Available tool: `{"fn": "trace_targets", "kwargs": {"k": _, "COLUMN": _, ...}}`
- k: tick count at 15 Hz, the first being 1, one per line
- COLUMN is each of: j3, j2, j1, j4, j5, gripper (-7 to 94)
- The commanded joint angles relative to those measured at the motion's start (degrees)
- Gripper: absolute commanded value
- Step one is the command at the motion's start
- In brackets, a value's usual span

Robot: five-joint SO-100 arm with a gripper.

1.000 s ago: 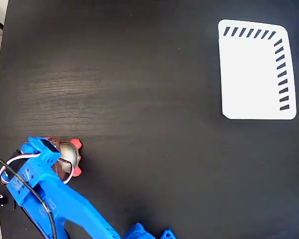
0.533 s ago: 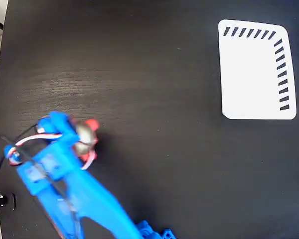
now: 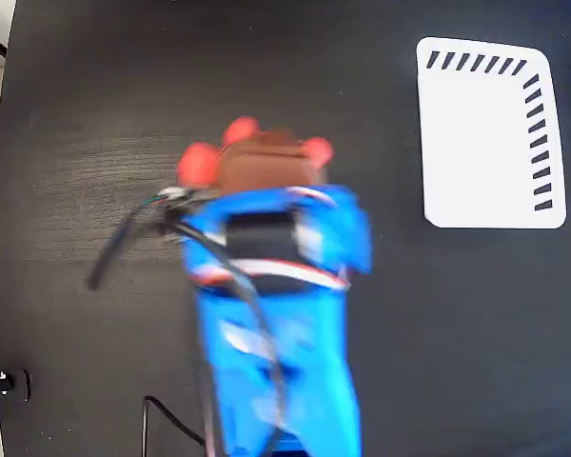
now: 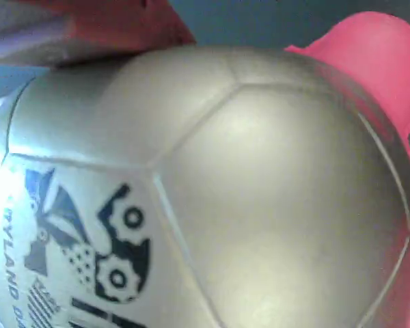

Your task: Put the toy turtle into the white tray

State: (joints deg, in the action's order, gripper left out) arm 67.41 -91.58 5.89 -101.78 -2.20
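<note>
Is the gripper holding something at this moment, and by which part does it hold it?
Yes, the turtle: it rides at the gripper, off the table. The shell fills the wrist view, but the fingers are hidden, so the exact hold cannot be told.

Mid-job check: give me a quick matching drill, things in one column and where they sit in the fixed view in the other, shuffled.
Things:
1. toy turtle
2. white tray
3. blue arm
4. table

Places or states:
A. upper right, nothing on it
B. blurred, rising from the bottom edge
C. dark surface under everything
D. at the arm's tip, left of the tray

Pairs: 1-D, 2-A, 3-B, 4-C
</note>
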Motion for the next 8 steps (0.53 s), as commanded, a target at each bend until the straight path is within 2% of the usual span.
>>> {"fn": "trace_targets", "kwargs": {"k": 1, "j3": -11.25, "j2": 1.67, "j1": 9.84, "j4": -1.05, "j5": 2.46, "gripper": -3}}
{"fn": "trace_targets", "kwargs": {"k": 8, "j3": -31.03, "j2": 18.98, "j1": 27.69, "j4": -1.05, "j5": 4.39, "gripper": -3}}
